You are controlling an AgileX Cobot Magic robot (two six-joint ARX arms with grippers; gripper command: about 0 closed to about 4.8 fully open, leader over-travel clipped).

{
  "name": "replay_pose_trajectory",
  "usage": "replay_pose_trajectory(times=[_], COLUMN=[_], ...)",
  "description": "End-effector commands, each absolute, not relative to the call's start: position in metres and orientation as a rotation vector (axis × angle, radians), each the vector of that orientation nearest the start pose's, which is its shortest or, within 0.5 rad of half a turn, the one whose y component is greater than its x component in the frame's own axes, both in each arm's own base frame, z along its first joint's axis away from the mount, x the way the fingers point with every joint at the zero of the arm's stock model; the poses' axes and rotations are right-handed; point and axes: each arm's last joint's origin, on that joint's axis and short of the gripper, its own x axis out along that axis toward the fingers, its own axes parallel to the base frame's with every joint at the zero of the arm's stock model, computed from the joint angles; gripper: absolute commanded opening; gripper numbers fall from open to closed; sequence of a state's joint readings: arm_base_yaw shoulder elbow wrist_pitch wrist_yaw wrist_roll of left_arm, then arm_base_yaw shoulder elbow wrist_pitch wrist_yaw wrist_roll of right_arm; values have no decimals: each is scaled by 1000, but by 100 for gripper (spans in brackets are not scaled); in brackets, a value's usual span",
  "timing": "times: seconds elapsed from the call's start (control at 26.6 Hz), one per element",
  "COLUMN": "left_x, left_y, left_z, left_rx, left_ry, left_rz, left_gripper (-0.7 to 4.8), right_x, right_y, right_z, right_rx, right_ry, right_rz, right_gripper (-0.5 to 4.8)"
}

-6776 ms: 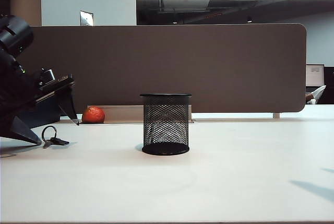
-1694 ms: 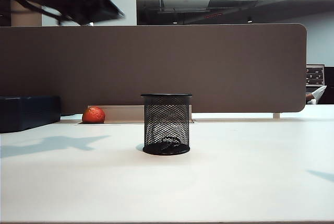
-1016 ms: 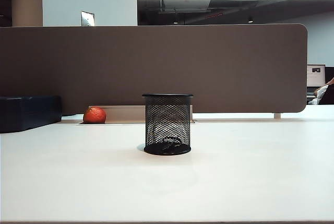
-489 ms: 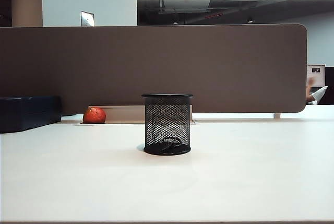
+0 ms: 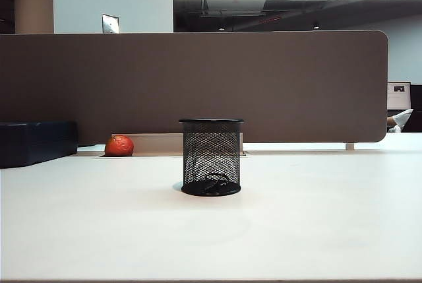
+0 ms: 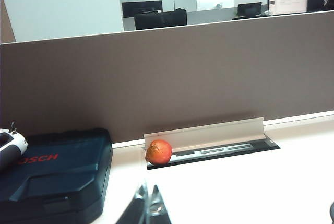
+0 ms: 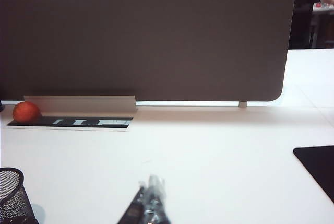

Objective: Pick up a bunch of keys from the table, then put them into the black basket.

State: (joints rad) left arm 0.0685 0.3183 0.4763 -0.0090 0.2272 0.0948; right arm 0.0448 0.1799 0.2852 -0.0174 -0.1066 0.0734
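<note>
And there they are: the bunch of keys [image 5: 212, 183] sits at the bottom of the black basket [image 5: 211, 157], which stands upright mid-table [image 5: 316, 230]. Both arms are out of the exterior shot. The left gripper [image 6: 147, 208] hangs with fingers pressed together, holding nothing, near the dark blue case [image 6: 55, 174] and the orange fruit [image 6: 159, 152]. The right gripper [image 7: 148, 203] is pinched together too, empty, above the white surface right of the basket.

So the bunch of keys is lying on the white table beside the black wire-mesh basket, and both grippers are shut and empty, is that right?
Not quite. The bunch of keys lies inside the black wire-mesh basket, at its bottom, as the exterior view shows. The left gripper and right gripper are indeed shut and empty.
</note>
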Motion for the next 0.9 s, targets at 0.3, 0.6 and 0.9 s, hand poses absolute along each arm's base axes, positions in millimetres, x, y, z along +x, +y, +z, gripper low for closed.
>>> replay_pose_trajectory(times=[0.3, 0.6, 0.9], left_x=[64, 70, 82], left_y=[-2, -2, 0], left_z=[256, 238, 218], left_rx=[109, 100, 92], left_ry=[-138, -74, -107], left_rz=[-158, -178, -123], left_gripper=[-6, -6, -6], right_x=[85, 88, 90], right_y=[7, 7, 6], right_z=[227, 211, 192], right_rx=[74, 76, 78], right_ry=[-111, -53, -29], right_rz=[153, 151, 108], right_gripper=[-6, -6, -6])
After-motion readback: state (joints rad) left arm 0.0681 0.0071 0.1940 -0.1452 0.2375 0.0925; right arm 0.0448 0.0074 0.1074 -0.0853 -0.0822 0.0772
